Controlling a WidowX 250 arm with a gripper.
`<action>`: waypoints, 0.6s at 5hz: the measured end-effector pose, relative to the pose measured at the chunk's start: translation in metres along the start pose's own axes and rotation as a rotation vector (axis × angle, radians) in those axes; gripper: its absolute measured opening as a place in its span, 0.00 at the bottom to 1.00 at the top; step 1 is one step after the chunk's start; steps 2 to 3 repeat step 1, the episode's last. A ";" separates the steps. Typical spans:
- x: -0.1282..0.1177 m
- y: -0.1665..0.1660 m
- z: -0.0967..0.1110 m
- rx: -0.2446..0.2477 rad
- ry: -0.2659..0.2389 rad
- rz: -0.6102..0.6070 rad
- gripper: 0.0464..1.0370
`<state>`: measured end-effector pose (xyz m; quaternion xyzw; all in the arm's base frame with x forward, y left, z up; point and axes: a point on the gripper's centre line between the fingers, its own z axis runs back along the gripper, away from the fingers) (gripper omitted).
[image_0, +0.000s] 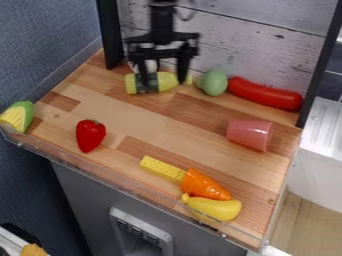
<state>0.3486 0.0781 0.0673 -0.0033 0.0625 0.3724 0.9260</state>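
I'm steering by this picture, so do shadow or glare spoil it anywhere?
Camera view: fairly even light on the brown wooden counter, shadows soft; thin glints along its clear plastic front rail; the black two-finger gripper reads mostly as a dark silhouette.

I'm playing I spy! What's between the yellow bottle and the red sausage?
A green, rounded toy sits between the yellow bottle and the red sausage. You can see it in the camera view.
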 end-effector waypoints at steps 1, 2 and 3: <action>0.033 0.028 0.004 -0.017 0.007 0.156 0.96; 0.033 0.028 0.004 -0.017 0.007 0.156 0.96; 0.033 0.028 0.004 -0.017 0.007 0.156 0.96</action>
